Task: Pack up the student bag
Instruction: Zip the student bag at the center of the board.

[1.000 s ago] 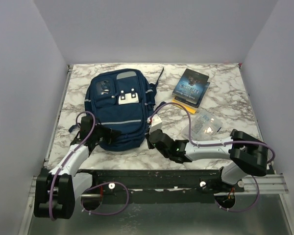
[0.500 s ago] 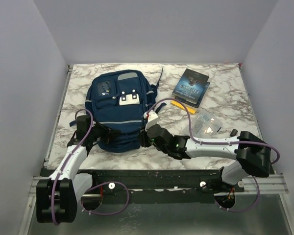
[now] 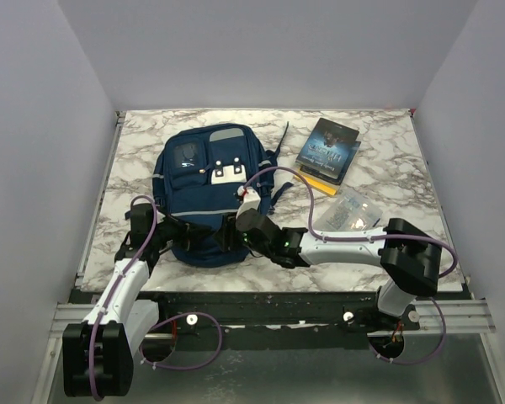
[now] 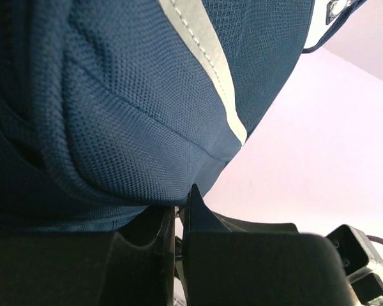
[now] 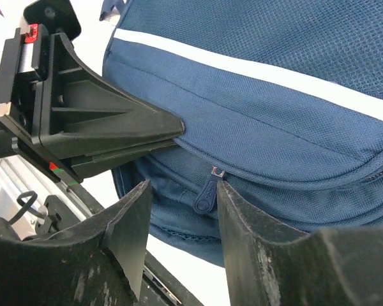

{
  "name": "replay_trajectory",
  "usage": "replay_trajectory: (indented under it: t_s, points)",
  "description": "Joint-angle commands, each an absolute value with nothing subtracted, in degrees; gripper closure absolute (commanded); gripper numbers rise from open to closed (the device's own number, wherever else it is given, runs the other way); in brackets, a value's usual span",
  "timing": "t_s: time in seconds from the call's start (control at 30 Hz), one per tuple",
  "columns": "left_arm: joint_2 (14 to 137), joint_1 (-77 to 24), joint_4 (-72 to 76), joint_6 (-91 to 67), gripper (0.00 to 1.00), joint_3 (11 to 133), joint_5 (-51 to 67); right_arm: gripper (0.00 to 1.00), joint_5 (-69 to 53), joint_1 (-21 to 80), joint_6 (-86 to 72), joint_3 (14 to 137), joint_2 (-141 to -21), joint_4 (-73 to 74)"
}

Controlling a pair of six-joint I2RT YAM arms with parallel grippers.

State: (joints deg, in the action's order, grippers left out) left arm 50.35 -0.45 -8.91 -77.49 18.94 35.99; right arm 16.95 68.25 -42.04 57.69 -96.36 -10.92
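The navy student bag (image 3: 204,181) lies flat on the marble table, front pockets up. My left gripper (image 3: 188,233) is at its near left bottom edge; in the left wrist view (image 4: 177,213) the jaws are nearly closed, pinching the bag's fabric (image 4: 134,115). My right gripper (image 3: 229,233) is at the bag's near bottom edge, close to the left one. In the right wrist view it (image 5: 182,191) is open, with a blue zipper pull (image 5: 205,193) hanging between its fingers, close to the right finger. The left gripper's finger (image 5: 115,127) shows there, reaching into the bag's fold.
Two dark books (image 3: 328,150) lie at the back right on a yellow item (image 3: 318,182). A clear plastic pouch (image 3: 350,214) lies near the right forearm. Grey walls enclose the table on three sides; a dark rail (image 3: 261,303) runs along the near edge.
My right gripper has moved left across the table to the bag's bottom edge, meeting the left gripper. The left arm shifted slightly, and the bag's lower edge moved a little with it.
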Motion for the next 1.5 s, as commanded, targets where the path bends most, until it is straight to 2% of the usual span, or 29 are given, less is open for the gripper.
replay_trajectory:
  t_s: [0.0,0.2,0.3,0.4,0.53,0.73,1.03,1.47]
  points:
    - [48.9,-0.5,-5.2,-80.7,1.00,19.0,40.1,0.50,21.0,68.6,-42.7,56.4,-96.9,-10.0]
    - [45.4,-0.5,-5.3,-84.4,1.00,17.4,38.2,0.51,26.2,69.2,-41.6,61.7,-102.2,-4.9]
    - [44.0,-0.5,-5.3,-86.2,1.00,16.3,37.3,0.57,32.4,69.7,-43.4,64.7,-104.5,-0.5]
    - [42.4,-0.5,-6.1,-87.1,1.00,15.2,35.5,0.69,35.6,69.8,-44.3,66.6,-105.8,5.1]
    - [41.4,-0.5,-8.4,-83.4,1.00,16.3,31.7,0.99,36.9,69.9,-40.0,63.4,-103.7,2.8]
    - [43.3,-0.5,-15.6,-74.5,1.00,21.2,27.3,1.00,36.4,69.8,-32.3,59.5,-97.7,2.7]
    - [45.8,1.2,-17.6,-67.5,1.00,23.2,28.9,0.99,41.3,69.3,-28.7,50.8,-89.1,3.6]
    - [41.0,1.3,-17.4,-64.9,1.00,21.0,28.0,0.99,33.0,56.9,-22.0,52.7,-85.9,1.8]
